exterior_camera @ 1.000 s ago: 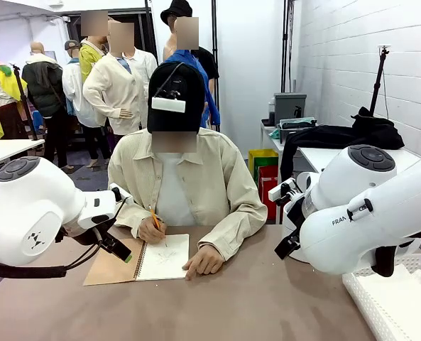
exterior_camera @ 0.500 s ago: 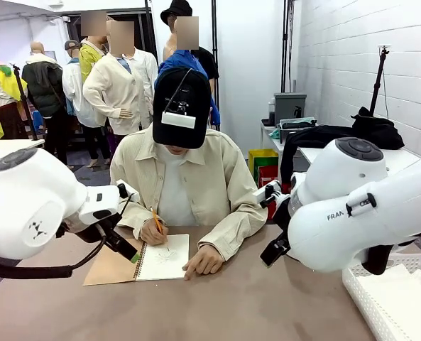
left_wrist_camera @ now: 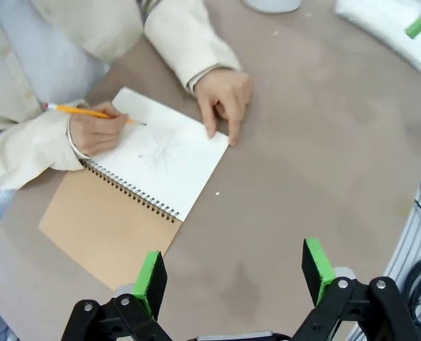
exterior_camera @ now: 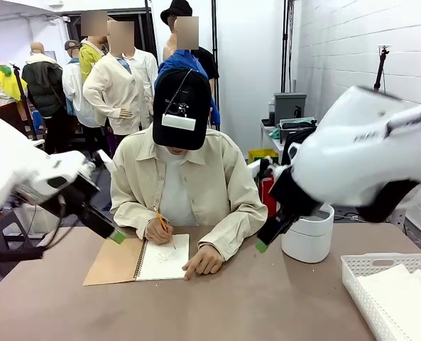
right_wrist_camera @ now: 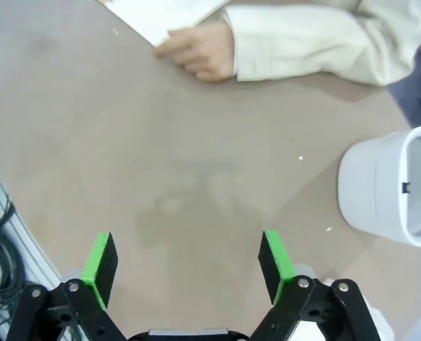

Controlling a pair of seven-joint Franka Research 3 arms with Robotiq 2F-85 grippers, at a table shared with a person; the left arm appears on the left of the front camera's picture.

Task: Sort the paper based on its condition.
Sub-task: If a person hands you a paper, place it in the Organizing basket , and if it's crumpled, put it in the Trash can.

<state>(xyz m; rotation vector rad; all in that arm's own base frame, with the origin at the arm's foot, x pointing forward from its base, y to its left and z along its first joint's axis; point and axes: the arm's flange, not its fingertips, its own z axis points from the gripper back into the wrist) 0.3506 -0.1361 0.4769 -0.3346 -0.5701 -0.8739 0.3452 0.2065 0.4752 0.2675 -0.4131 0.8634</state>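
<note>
Smooth white paper lies flat in the lattice-walled plastic basket at the matte brown table's right edge. Green-padded left fingers and right fingers are spread wide, grasping nothing.

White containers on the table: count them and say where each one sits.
2. A lattice-walled basket sits at the table's near right corner. A round white tub stands farther back, just left of the basket's far corner. Another could be hidden behind the right arm.
</note>
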